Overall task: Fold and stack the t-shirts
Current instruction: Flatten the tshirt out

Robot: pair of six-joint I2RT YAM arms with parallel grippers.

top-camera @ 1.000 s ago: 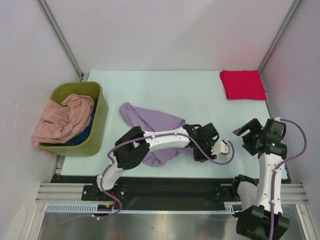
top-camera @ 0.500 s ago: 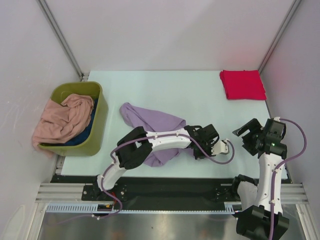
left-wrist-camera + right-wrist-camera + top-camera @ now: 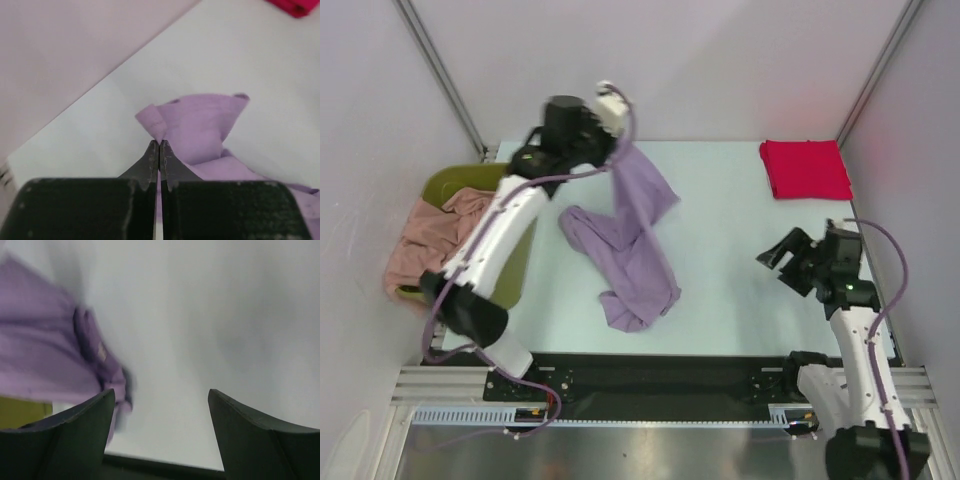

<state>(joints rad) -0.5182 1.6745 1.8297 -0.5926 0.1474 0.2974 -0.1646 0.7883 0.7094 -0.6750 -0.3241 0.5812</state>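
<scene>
Bin: olive-green, at the left edge of the worktop.
Salmon-pink t-shirt: bunched in the bin, spilling over its left rim.
Left end effector: high over the far left part of the worktop, its 2 fingers pressed together on a gathered edge of the lavender t-shirt; in the left wrist view the cloth sits pinched right at the tips.
Lavender t-shirt: 1 end hangs from the left end effector, the rest trails down and lies crumpled on the worktop left of centre, toward the near edge; the left wrist view shows the hanging part folded and bunched.
Right end effector: fingers wide apart, nothing between them, over bare worktop on the right; its wrist view looks toward the lavender cloth, well apart from it.
Red t-shirt: folded flat in the far right corner of the worktop.
</scene>
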